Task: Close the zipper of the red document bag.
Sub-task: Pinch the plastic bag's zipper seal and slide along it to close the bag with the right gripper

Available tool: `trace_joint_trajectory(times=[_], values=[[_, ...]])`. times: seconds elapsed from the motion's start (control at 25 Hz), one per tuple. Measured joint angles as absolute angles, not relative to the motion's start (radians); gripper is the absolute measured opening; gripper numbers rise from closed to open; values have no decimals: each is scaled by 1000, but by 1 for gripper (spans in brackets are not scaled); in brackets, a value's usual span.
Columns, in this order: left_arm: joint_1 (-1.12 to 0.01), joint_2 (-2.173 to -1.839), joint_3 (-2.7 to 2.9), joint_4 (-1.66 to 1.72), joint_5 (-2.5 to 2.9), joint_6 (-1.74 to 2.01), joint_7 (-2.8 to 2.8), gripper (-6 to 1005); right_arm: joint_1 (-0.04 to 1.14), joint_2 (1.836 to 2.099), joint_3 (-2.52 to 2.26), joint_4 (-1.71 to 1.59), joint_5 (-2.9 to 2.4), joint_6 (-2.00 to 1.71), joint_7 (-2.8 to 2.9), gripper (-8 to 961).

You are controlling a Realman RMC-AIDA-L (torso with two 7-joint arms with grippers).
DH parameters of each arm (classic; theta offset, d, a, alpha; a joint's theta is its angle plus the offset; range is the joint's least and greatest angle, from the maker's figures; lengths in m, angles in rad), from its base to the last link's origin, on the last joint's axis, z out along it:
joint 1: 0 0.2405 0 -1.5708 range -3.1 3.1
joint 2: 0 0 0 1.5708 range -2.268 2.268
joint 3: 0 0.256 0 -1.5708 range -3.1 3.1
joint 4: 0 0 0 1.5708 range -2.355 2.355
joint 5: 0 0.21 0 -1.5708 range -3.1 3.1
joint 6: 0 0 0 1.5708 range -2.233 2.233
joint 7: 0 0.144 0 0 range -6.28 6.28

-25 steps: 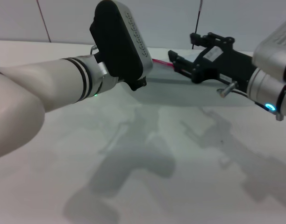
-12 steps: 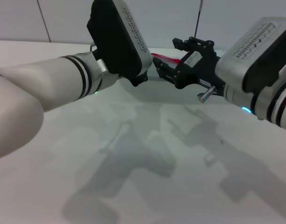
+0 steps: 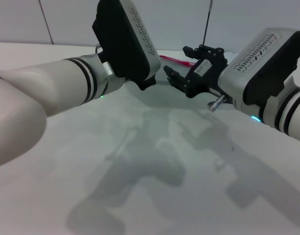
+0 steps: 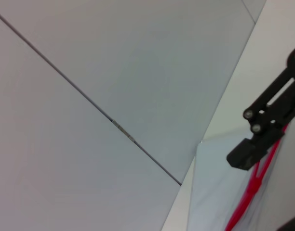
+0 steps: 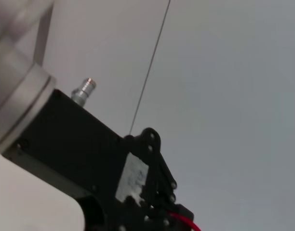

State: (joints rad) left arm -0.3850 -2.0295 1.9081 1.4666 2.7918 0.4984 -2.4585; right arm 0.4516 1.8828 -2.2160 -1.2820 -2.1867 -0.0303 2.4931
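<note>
Zipper [image 3: 175,60] showed as a thin red strip along the far edge of the red document bag [image 3: 162,95], held up off the counter [image 3: 140,196] by my left hand. My right hand [image 3: 179,78] hovered beside it, fingers spread. My left hand [image 3: 146,84] hid its fingers.

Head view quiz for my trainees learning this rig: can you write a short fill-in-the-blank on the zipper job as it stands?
1. The zipper on the document bag is coloured ____.
2. The gripper nearest the zipper is the ____ gripper.
3. The left gripper is mostly hidden behind its own ____ wrist housing.
4. The bag is held up above a ____ table.

Missing words: red; right; black; white
</note>
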Motion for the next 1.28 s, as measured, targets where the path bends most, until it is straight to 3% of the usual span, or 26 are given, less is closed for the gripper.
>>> trace_joint_trajectory(times=[0.36, 0.44, 0.6, 1.28], values=[[-386, -2029, 1912, 1480, 2804, 500, -2457, 37, 445, 1947, -2150, -1250, -2208, -32, 2388, 592], [-385, -2029, 1912, 1487, 2816, 503, -2462, 37, 444, 1972, -2132, -1232, -2208, -33, 2332, 589], [-383, -2029, 1912, 1500, 2822, 507, -2464, 38, 444, 1987, -2124, -1218, -2208, -31, 2303, 582], [-359, -2029, 1909, 1522, 2835, 472, -2458, 37, 440, 1997, -2089, -1209, -2255, -27, 2283, 551]])
